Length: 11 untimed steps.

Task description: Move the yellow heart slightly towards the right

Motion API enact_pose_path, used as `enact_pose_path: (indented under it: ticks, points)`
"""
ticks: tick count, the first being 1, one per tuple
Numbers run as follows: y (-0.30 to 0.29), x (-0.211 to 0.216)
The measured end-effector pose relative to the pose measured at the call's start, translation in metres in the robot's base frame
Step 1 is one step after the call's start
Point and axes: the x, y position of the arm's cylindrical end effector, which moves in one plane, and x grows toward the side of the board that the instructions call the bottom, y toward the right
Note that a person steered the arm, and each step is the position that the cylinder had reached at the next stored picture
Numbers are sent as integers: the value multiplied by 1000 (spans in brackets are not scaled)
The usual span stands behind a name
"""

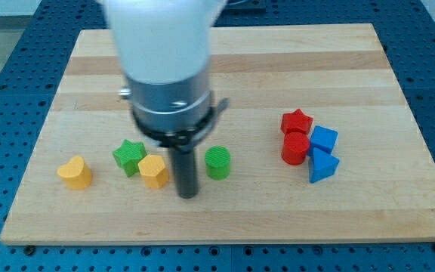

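The yellow heart (75, 172) lies near the board's left edge, low in the view. My tip (188, 195) is down on the board well to the heart's right, between a yellow hexagon block (152, 171) on its left and a green cylinder (217, 162) on its right. A green star (130, 156) sits between the heart and the yellow hexagon, touching the hexagon. The tip touches no block that I can see.
On the view's right is a tight cluster: a red star (296, 121), a red cylinder (294, 149), a blue cube-like block (323, 139) and a blue triangular block (322, 166). The wooden board (368, 68) lies on a blue perforated table. The arm's body hides the board's upper middle.
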Motion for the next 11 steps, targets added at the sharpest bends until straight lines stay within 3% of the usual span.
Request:
enact_pose_path:
  ticks: [6,9,11]
  points:
    - [-202,4]
    - [-196,-4]
    - [-116,-9]
